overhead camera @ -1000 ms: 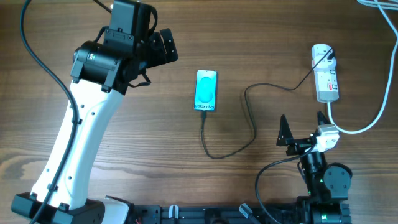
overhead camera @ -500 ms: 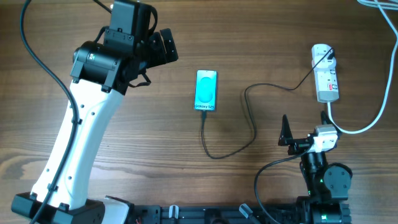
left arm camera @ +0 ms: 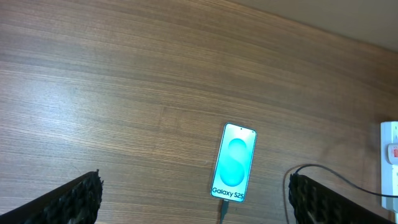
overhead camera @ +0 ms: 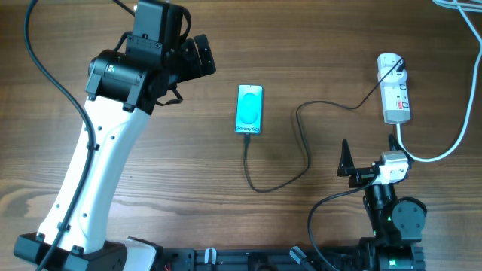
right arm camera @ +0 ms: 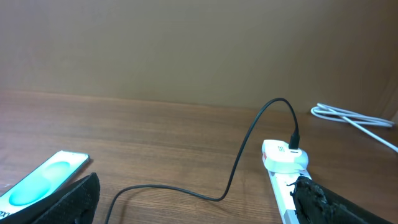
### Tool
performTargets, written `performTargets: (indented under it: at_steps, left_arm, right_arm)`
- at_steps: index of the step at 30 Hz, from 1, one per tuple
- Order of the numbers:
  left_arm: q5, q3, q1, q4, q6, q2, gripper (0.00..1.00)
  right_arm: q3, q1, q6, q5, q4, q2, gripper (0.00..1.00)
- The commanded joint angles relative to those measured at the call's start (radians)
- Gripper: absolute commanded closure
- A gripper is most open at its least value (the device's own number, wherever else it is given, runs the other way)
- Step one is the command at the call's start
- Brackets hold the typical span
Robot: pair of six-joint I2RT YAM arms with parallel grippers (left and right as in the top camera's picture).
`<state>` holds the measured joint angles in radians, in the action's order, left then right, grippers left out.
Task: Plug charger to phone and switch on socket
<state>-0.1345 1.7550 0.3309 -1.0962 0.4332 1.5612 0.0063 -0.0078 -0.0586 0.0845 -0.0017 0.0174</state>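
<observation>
with left gripper (left arm camera: 196,203) and right gripper (right arm camera: 200,203) spread, the light, probably slide-prone socket (overhead camera: 395,98), upper right, is to be pressed squarely at its red markings.

On brown wooden table (overhead camera: 196,203), flat rectangular cyan-screened phone (overhead camera: 250,110) lies central. From its near edge thin black charger cable (overhead camera: 245,158) loops right, then runs back to white elongated power strip (overhead camera: 394,89) at far right.

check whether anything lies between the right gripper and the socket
No object blocks the gap between the right gripper and the socket; only the socket's own white cable runs from its near end past that gripper.
</observation>
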Motion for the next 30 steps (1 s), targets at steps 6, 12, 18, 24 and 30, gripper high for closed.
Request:
performTargets:
  at_steps: [6,12,18,24,30]
  left_arm:
    - [-0.016,-0.005,0.001,0.003,0.017,0.004,0.0]
    - [-0.016,-0.005,0.001,0.003,0.017,0.004,0.0]
    - [-0.035,-0.005,-0.003,-0.028,0.009,-0.008,0.0]
    - [-0.012,-0.073,-0.005,-0.044,0.009,-0.084,0.0]
    - [0.115,-0.356,-0.062,0.162,-0.093,-0.278,0.0]
  right_arm:
    - [-0.001,0.005,-0.02,-0.017,0.003,-0.014,0.0]
    - [-0.001,0.005,-0.02,-0.017,0.003,-0.014,0.0]
    - [-0.001,0.005,-0.02,-0.017,0.003,-0.014,0.0]
    - [-0.001,0.005,-0.019,-0.017,0.003,-0.014,0.0]
    - [-0.001,0.005,-0.019,-0.017,0.003,-0.014,0.0]
